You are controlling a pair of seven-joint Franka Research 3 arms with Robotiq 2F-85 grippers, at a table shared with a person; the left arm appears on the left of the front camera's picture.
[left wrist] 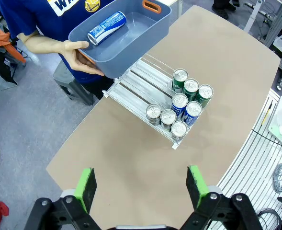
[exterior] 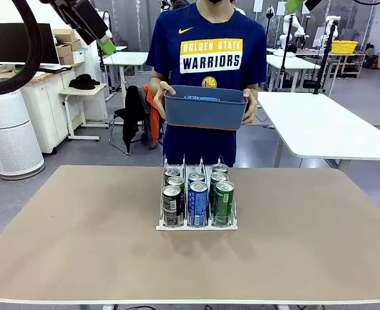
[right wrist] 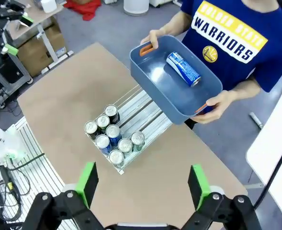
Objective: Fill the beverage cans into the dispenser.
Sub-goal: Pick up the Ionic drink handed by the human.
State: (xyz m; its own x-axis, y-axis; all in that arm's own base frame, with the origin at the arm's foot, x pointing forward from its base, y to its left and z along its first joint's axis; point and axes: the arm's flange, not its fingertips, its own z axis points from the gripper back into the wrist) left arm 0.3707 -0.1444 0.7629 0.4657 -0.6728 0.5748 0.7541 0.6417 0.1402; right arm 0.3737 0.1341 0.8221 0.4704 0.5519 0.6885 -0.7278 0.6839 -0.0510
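Two gaping: left claw [left wrist: 141, 170], right claw [right wrist: 142, 167], above tan table [exterior: 80, 245]; grey floor [exterior: 73, 155] beyond.

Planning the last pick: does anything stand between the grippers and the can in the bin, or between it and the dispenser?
Nothing visible from above: the can lies exposed in the bin, though the person's hands grip the bin's ends. In the dispenser, the middle lane is free behind two blue cans.
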